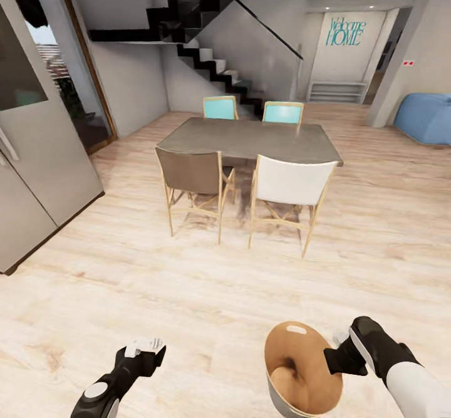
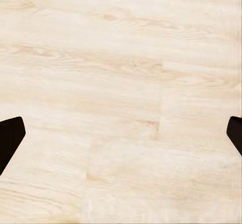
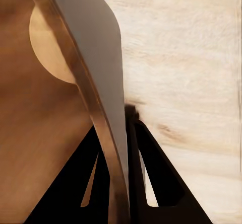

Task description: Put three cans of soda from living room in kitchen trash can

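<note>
The tash can (image 1: 300,368), grey outside and tan-brown inside, hangs low at the right in the head view, its oval handle slot (image 1: 294,329) on the far side. My right gripper (image 1: 335,360) is shut on its right rim. In the right wrist view the dark fingers (image 3: 151,173) pinch the rim (image 3: 96,108), one on each side of the wall. My left gripper (image 1: 145,348) is open over bare wood floor, with its two fingertips (image 2: 10,138) far apart and nothing between them. The soda cans are out of view.
A grey dining table (image 1: 250,139) with several chairs stands ahead, a brown chair (image 1: 194,177) and a white chair (image 1: 291,186) nearest. A steel fridge (image 1: 37,173) is at the left, stairs (image 1: 213,67) behind, and a blue sofa (image 1: 426,117) far right.
</note>
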Controlling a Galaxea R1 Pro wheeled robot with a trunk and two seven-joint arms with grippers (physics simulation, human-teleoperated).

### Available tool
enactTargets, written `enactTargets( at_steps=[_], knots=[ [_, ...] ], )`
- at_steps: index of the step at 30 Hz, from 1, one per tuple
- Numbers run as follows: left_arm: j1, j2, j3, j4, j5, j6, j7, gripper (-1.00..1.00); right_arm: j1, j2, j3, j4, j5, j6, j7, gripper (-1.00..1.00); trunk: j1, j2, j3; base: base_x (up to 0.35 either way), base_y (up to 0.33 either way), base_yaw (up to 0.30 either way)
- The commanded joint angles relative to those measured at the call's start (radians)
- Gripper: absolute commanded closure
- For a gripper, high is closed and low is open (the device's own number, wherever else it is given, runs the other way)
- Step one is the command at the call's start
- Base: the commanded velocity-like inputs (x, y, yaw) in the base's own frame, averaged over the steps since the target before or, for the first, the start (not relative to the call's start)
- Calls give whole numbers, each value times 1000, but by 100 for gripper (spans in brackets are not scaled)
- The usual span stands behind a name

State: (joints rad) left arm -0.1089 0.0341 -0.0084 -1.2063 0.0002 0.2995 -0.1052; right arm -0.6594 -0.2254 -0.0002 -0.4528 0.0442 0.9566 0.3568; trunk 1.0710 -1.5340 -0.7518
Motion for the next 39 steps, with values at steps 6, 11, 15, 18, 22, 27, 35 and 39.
enactTargets(
  at_steps=[6,11,15,18,22,27,35,39],
  knots=[
    [0,0,-1,-1,1,0,-1,-100,-1,2,-2,-1,-15,3,4,100,0,0,0,0,-288,-249],
    [0,1,-1,-1,2,0,-1,-100,-1,2,-3,-2,-15,4,1,100,0,0,0,0,-293,-249],
    [0,1,-1,-1,3,0,-1,-100,-1,3,-3,-3,-15,4,1,100,0,0,0,0,-294,-249],
    [0,1,-1,-1,3,0,-1,-100,-1,2,-3,-3,-14,4,2,100,0,0,0,0,-294,-249],
    [0,1,-1,-1,6,0,-2,-100,-1,1,-3,-3,-15,4,2,100,0,0,0,0,-294,-249],
    [0,1,-1,-2,9,0,-3,-100,-1,-1,-3,-3,-15,4,4,100,0,0,0,10,-294,-249],
    [0,1,-1,-2,9,0,-4,-100,-1,-4,-3,-1,-14,4,6,100,0,0,0,101,-278,-249],
    [0,1,-1,-3,9,0,-4,-100,-1,-4,-3,-1,-14,4,7,100,0,0,0,227,-186,-249]
  ],
)
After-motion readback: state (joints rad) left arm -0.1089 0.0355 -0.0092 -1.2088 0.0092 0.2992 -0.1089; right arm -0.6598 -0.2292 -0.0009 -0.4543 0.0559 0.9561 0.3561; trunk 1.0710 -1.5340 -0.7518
